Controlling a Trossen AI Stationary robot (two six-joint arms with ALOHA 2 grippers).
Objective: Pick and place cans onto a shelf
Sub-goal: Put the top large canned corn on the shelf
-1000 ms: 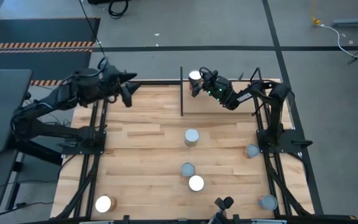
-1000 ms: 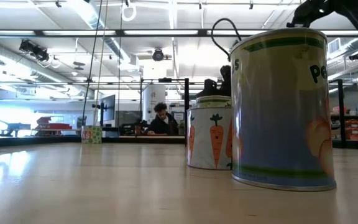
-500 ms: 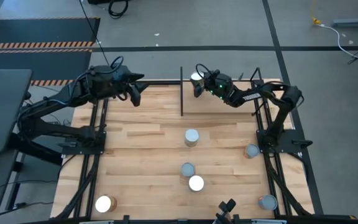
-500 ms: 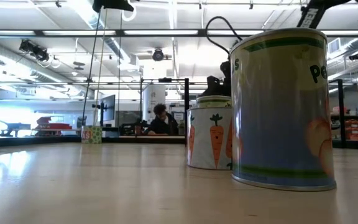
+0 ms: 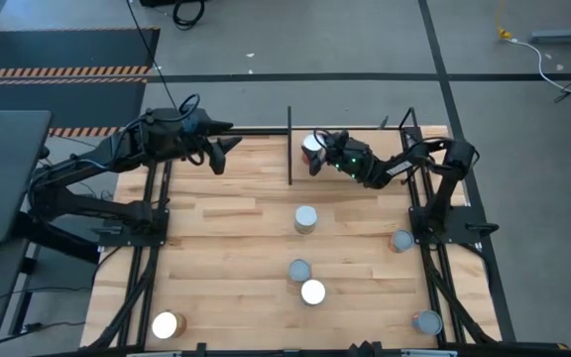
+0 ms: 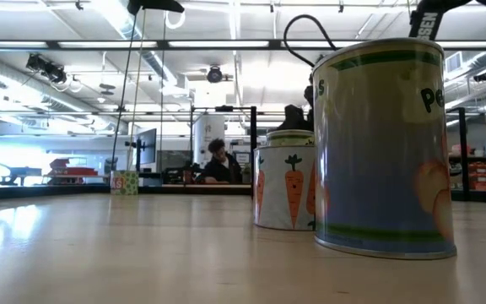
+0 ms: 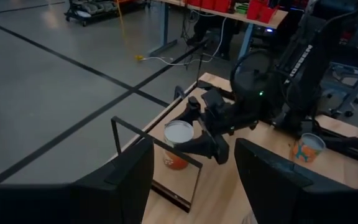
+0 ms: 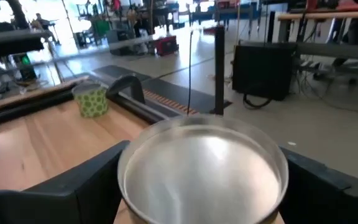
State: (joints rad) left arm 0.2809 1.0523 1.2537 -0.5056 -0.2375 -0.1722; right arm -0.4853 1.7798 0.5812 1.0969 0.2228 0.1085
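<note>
Black post (image 5: 289, 147) — just beside right tool's (image 5: 311, 156) can (image 5: 310, 145).

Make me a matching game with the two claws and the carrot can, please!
Things:
1. left claw
2. right claw
3. carrot can

Places or states:
A. at a silver-topped can beside the black post
B. standing upright on the table
C. open and empty, above the table's back left part

Pairs: 1-C, 2-A, 3-B
</note>
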